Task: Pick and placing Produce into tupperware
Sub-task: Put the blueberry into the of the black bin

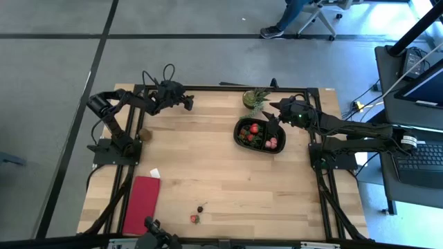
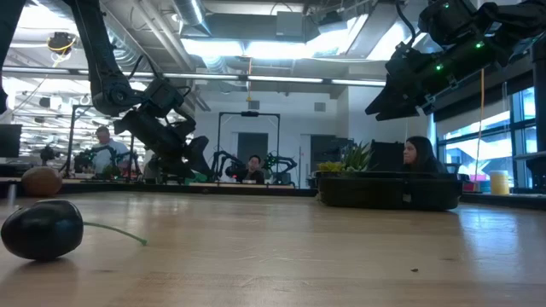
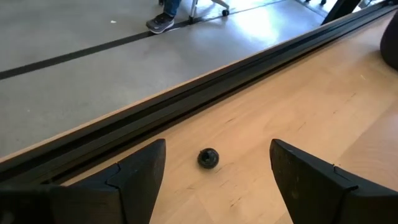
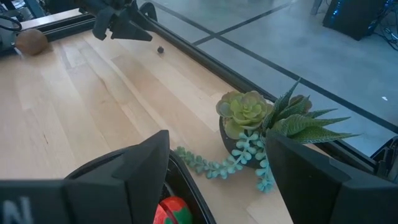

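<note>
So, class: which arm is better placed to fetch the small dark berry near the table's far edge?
Left: its open claw hangs right over the berry; the right claw is above the tupperware.

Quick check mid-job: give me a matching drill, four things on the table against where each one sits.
Things:
1. tupperware
2. red cloth
3. potted plant
4. small dark berry

Places:
A. table's far edge, just beyond the tupperware
B. near-left corner
C. under the right gripper, right of centre
D. near edge, beside a red piece

Pairs: 1-C, 2-B, 3-A, 4-D
</note>
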Controlling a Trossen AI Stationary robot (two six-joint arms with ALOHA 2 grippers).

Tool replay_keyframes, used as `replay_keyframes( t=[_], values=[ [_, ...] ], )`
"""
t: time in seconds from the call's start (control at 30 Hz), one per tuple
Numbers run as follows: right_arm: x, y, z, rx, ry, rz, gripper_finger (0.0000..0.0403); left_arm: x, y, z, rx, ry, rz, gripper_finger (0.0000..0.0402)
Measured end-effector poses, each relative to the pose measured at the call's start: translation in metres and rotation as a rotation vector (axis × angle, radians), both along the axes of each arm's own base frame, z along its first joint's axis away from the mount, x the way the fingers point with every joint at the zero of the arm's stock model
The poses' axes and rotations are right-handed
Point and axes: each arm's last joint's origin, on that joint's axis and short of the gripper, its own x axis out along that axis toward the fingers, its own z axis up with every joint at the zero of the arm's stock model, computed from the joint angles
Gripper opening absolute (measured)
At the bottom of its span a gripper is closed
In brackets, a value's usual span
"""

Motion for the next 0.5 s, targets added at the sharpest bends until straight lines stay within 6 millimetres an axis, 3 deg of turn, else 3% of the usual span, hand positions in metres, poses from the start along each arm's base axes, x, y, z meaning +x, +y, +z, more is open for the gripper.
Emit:
replay_keyframes(
  t=[0.5],
  values=[
    [0.0, 0.0, 0.0, 0.001, -0.001, -0.001, 0.0268, 0.0062, -0.0051, 0.0001, 0.07, 0.084, -0.005, 0.0279]
  ],
)
